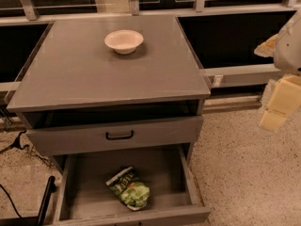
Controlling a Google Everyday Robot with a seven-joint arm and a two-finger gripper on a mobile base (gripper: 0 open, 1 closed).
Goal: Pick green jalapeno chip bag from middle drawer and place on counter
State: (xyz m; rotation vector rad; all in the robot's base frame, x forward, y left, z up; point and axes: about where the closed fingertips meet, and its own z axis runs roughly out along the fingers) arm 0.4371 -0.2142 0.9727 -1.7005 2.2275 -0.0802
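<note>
The grey cabinet stands in front of me on a speckled floor, with dark window panels behind it. Its broad square tabletop is flat and matte. Under that top runs a dark open gap, and below the gap sits a closed drawer front.

Lowest of all, the middle drawer is pulled well out toward me, a wide shallow tray with low side walls and a mostly bare floor.

Off to the right, well apart from the cabinet and out over the floor, hangs the robot's pale arm. Its end effector is well above the height of the closed drawer front, partly cut off by the edge of view. It is fully open, and it holds nothing.

The green jalapeno chip bag lies flat on the floor of the open drawer, near the middle and toward the front, turned at a slant.

A pale round bowl sits upright on the tabletop, toward the back and near its centre line.

A small black handle is fixed at the middle of the closed drawer front.
</note>
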